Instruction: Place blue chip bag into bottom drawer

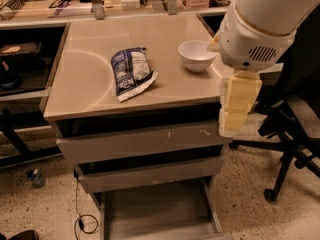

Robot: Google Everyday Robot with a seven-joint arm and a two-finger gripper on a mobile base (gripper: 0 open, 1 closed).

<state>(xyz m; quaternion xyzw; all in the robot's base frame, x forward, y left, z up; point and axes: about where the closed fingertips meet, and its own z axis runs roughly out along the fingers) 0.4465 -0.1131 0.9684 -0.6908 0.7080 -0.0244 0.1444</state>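
The blue chip bag (131, 73) lies flat on the beige cabinet top (90, 94), left of centre, with its white sealed end toward the front edge. The bottom drawer (155, 211) is pulled out at floor level, and its flat floor shows nothing in it. My gripper (239, 104) hangs pointing down from the white arm housing (255, 29), off the cabinet's right front corner. It is well higher than the cabinet top, well to the right of the bag, and it holds nothing that I can see.
A white bowl (196, 55) stands on the top, right of the bag and close to the arm. The two upper drawers (140, 144) are slightly ajar. A black office chair (295, 129) stands at the right. A cable (85, 223) lies on the floor at the left.
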